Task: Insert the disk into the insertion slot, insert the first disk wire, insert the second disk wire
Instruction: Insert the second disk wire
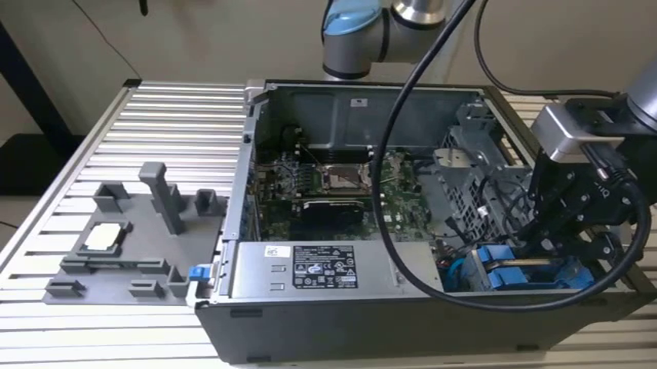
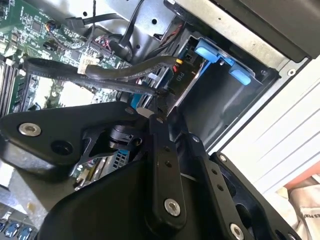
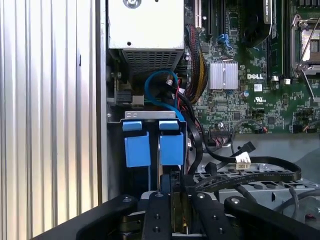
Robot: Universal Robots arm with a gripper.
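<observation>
Grey fixture tray (image 1: 113,254) sits on the exterior view's left, open PC case (image 1: 359,307) mid-frame, and the disk (image 1: 513,273) is down in its bay at the right, gripper (image 1: 570,231) right over it, can't tell if it's pinching anything

Around the drive bay (image 1: 528,273), free room is scarce: the gripper (image 1: 559,250) is lowered right against its blue tabs (image 3: 150,145). Black cables (image 3: 235,172) are draped just beside the bay, and the power supply (image 1: 318,269) is set close on its other side. Open passage is left only above the bay.
</observation>
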